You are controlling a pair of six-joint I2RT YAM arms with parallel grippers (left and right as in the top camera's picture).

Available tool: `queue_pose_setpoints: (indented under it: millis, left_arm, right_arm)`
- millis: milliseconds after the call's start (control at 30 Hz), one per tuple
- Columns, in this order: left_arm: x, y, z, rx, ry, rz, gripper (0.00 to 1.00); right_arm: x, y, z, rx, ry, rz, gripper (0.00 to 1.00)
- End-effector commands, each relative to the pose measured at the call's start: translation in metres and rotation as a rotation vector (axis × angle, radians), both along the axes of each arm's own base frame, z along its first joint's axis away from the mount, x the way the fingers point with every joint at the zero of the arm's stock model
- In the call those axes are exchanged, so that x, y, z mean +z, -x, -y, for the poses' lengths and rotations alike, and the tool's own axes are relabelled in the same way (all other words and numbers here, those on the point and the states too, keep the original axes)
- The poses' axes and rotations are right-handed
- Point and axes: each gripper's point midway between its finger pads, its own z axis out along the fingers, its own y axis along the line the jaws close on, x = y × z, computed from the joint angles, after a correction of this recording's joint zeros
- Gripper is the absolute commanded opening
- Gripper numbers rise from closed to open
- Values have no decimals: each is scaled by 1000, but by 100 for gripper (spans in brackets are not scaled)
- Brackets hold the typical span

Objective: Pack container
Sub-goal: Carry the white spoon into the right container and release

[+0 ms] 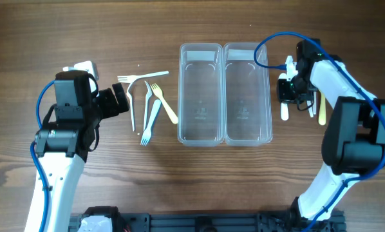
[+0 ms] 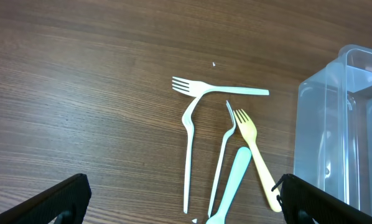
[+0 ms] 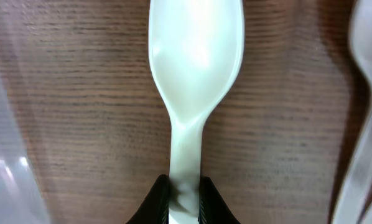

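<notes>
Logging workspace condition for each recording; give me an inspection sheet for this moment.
Surface: wood-grain table.
Job's things: two clear containers side by side, both empty; several forks to their left; white spoon and yellow utensil to their right.
Clutter: nothing seen.
Grippers: left gripper open, beside the forks; right gripper shut on the white spoon's handle.
Cables: blue cable on each arm.
Surroundings: dark rail at the table's near edge.

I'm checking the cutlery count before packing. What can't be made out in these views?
Right wrist: white spoon handle cut off by bottom edge behind right gripper; neighbouring utensil blurred, cut by right edge.
Left wrist: light-blue fork tines cut by bottom edge; clear container cut by right edge.
</notes>
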Motion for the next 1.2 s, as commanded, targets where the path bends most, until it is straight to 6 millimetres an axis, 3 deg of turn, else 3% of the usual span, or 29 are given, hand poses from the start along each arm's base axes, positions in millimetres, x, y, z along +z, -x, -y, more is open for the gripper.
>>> queue_pose_setpoints:
  millis: [0, 100, 200, 300, 367, 467, 767, 833, 1000, 1167]
  left_arm:
    - [9, -4, -3, -5, -19, 20, 100]
    - [9, -4, -3, -5, -20, 20, 100]
    - [9, -4, -3, -5, -19, 20, 100]
    - [9, -4, -3, -5, -20, 20, 100]
    - [9, -4, -3, -5, -20, 20, 100]
    - [9, -4, -3, -5, -20, 20, 100]
    - [9, -4, -3, -5, -20, 20, 100]
    - [9, -4, -3, -5, -20, 20, 100]
    - [9, -4, -3, -5, -20, 20, 100]
    - [9, -4, -3, -5, -20, 20, 100]
  right_arm:
    - [77, -31, 2, -36, 14, 216, 4]
    - [143, -40, -1, -34, 4, 389, 4]
    - [218, -36, -23, -32, -125, 578, 4]
    - [250, -24, -49, -16, -266, 636, 4]
    - [253, -19, -61, -35, -316, 621, 4]
    - [237, -13, -75, -73, -350, 550, 4]
    - [157, 6, -130, -22, -379, 342, 4]
    - [129, 10, -140, -18, -369, 293, 4]
    - [77, 12, -135, -20, -264, 219, 4]
    - [53, 5, -138, 7, -260, 195, 6]
